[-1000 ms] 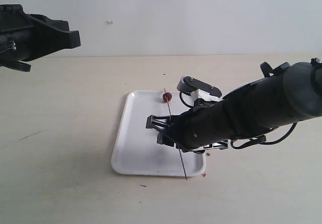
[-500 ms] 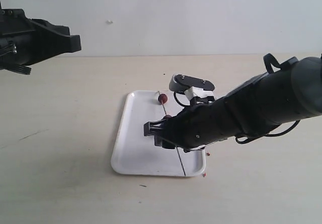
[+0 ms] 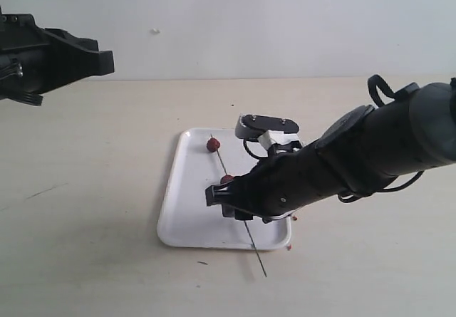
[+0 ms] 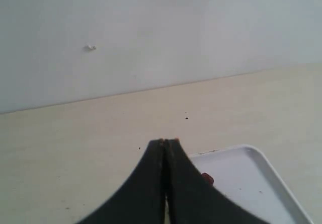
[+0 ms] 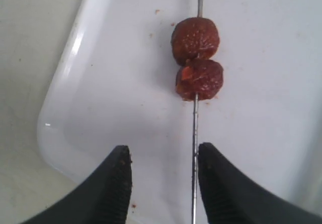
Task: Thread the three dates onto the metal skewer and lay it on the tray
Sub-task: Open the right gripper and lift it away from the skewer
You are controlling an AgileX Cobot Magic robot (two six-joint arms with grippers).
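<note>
The white tray (image 3: 187, 210) lies mid-table. On it the metal skewer (image 3: 258, 256) rests slantwise, its near end sticking out past the tray's front rim. One date (image 3: 213, 144) sits near the skewer's far end. Two more dates (image 5: 195, 40) (image 5: 199, 78) are threaded touching each other, just ahead of my right gripper (image 5: 162, 153). That gripper is open low over the tray (image 5: 100, 83), and the skewer (image 5: 194, 133) runs between its fingers, close to one finger. My left gripper (image 4: 163, 142) is shut and empty, held high and away from the tray (image 4: 261, 178).
The left arm (image 3: 50, 57) hangs at the upper left above the table. Small red-brown crumbs (image 3: 289, 246) lie by the tray's front right corner. A dark speck (image 3: 202, 263) marks the table in front of the tray. A pale wall stands behind.
The skewer has swung: its far end with the single date moved left and its near end slid out past the tray's front rim. My right gripper shifted slightly toward the tray's front. The left arm is still.
</note>
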